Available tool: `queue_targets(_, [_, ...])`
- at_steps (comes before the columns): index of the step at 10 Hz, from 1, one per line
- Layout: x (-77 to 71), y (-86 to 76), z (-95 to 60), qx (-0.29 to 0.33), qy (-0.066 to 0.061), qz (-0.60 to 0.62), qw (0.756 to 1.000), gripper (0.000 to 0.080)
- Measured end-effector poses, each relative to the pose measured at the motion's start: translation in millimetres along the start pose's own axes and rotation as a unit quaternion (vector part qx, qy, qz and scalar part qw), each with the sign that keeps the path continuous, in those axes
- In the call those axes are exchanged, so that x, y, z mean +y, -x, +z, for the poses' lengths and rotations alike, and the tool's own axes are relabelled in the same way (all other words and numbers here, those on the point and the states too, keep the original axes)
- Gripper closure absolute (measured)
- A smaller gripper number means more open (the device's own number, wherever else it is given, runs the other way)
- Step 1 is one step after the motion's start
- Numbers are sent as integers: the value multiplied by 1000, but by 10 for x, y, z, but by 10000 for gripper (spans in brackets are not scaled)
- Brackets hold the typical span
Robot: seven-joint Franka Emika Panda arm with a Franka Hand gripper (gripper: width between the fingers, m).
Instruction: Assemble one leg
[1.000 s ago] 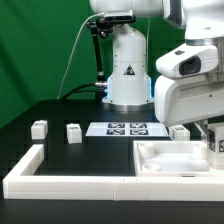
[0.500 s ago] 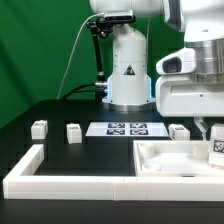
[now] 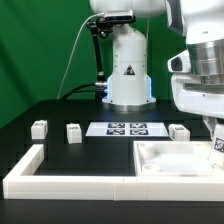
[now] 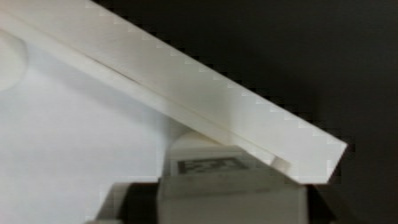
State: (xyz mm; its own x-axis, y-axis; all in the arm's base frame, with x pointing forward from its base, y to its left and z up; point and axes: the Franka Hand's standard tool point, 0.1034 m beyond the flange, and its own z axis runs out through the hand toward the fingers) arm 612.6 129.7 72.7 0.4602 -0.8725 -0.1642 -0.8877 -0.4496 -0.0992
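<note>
White leg (image 4: 222,186), black-and-white tag (image 4: 217,164)

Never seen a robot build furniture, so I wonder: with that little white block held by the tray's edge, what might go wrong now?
1. The leg in the tool already sits in the tray's corner, being screwed in; turned slightly tilted, it could jam there.
2. A spare leg stands loose just beside the tray; a sideways swing might knock it.

Bright, even light; both pictures coarse (wrist view blurriest).
</note>
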Motion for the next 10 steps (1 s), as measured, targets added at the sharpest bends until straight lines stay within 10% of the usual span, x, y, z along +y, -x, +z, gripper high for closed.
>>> queue_targets(5, [-25, 22, -21, -6, 2, -98, 995, 172])
queue_targets(10, [-65, -46, -46, 22, 8, -400, 916, 151])
